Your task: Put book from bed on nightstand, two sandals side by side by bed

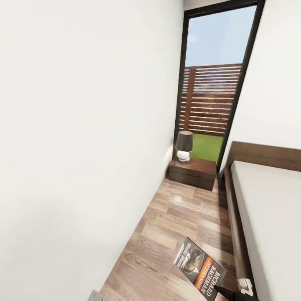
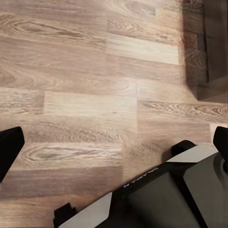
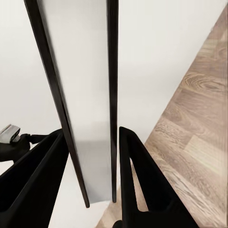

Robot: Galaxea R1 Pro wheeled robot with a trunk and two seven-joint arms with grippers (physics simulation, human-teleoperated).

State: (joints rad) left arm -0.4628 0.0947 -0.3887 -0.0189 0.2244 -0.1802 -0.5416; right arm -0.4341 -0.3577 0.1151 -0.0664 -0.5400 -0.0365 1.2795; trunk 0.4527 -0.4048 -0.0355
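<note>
The head view takes in the narrow aisle of the bedroom: a white wall (image 1: 75,138) fills the left half of the frame, the wood-plank floor (image 1: 184,213) runs up the centre, and the bed (image 1: 271,217) with its grey mattress and dark frame occupies the lower right. At centre frame the nightstand (image 1: 193,172) stands against the far wall, just left of the bed's headboard, with a small lamp (image 1: 184,145) on its top and a tall dark-framed window (image 1: 213,96) behind it showing slatted fence and grass.

The book (image 1: 200,267) appears at the bottom of that frame, right of centre, held up above the floor, cover facing the camera. Its long axis tilts from upper left to lower right, the "Richard Bachman" lettering running along the right-hand edge.

The right wrist view gives what the head view lacks: the book (image 3: 90,95) seen edge-on, a pale slab with dark borders rising to the top of the frame, pinched between the two black fingers (image 3: 135,180) of the right gripper (image 3: 92,175) at its lower end.

The left wrist view looks down on floor planks and the robot's grey base (image 2: 175,194) at lower right; the left gripper's (image 2: 114,147) black fingertips (image 2: 9,147) sit at opposite frame edges, spread wide with nothing between them.
</note>
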